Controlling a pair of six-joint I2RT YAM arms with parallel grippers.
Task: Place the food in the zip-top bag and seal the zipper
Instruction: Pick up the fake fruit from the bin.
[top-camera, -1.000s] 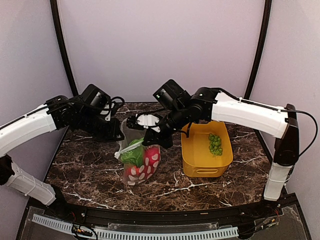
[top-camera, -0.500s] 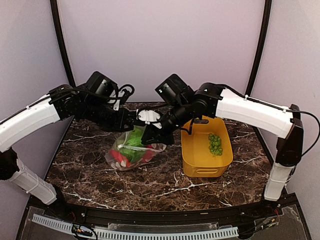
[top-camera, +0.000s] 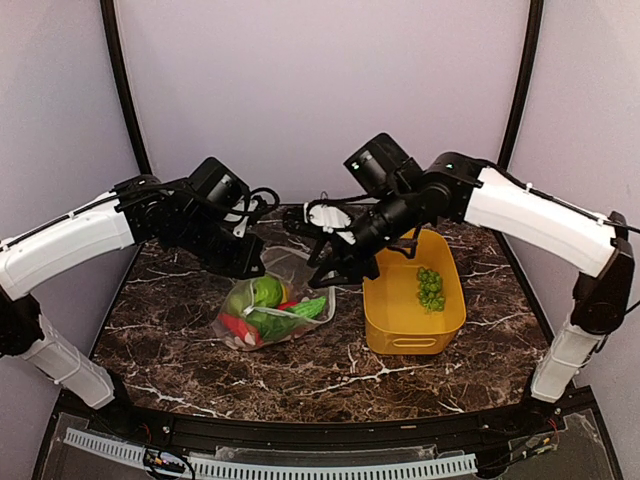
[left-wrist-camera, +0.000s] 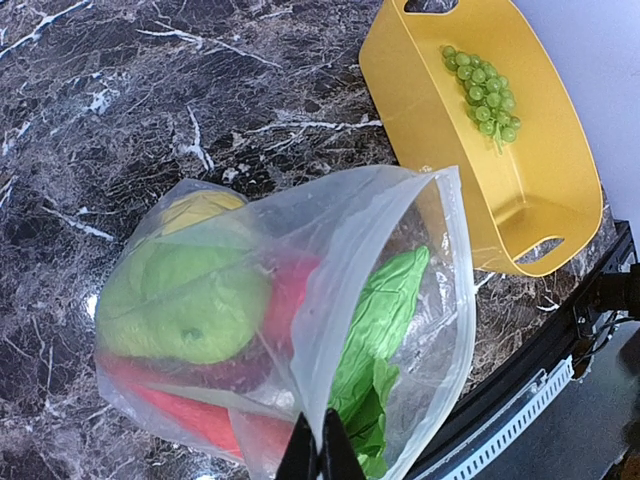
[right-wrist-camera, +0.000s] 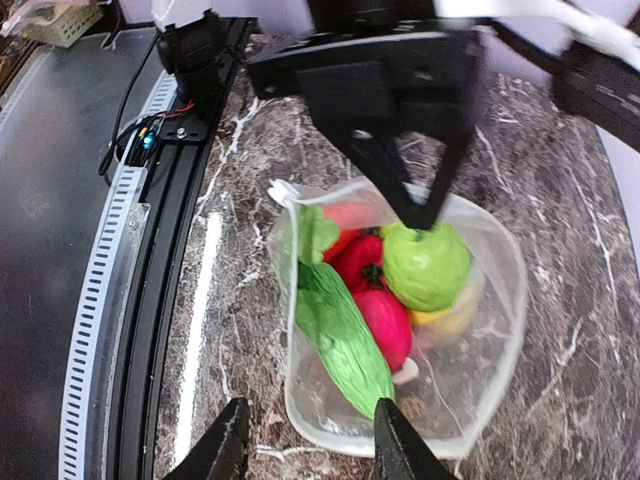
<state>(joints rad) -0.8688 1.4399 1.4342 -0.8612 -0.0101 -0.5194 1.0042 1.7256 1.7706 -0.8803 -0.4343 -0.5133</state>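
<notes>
At the left gripper (left-wrist-camera: 320, 447), I see the fingers pressed together on the rim of the bag (left-wrist-camera: 300, 300), pinching a fold of its clear plastic at the mouth. From the right wrist view, those same black fingers come down onto the far side of the rim and hold it up, so the mouth gapes wide. The zipper (left-wrist-camera: 462, 280) runs round that open edge, and its two sides stand well apart, unsealed.

My right gripper (right-wrist-camera: 310, 450) has its fingers spread. It hangs just over the near side of the bag's mouth, on the side away from the left gripper, and I cannot see it closed on anything.

Inside the bag, a round green fruit (left-wrist-camera: 190, 310) sits uppermost, right under the left gripper's fingers. A yellow lemon (left-wrist-camera: 200, 208) lies against it, red pieces (left-wrist-camera: 290, 290) are packed beneath and beside it, and a leafy green piece (left-wrist-camera: 380, 320) lies along the side nearest the right gripper. The bag's body rests on the dark marble bench (top-camera: 180, 350), slumped on its side, with only the pinched rim raised.

Just beside the bag, toward the right arm, stands a yellow bin (top-camera: 400, 325). It is apart from the bag, not touching it. A bunch of green grapes (top-camera: 430, 287) lies on the bin's floor, toward its far end.
</notes>
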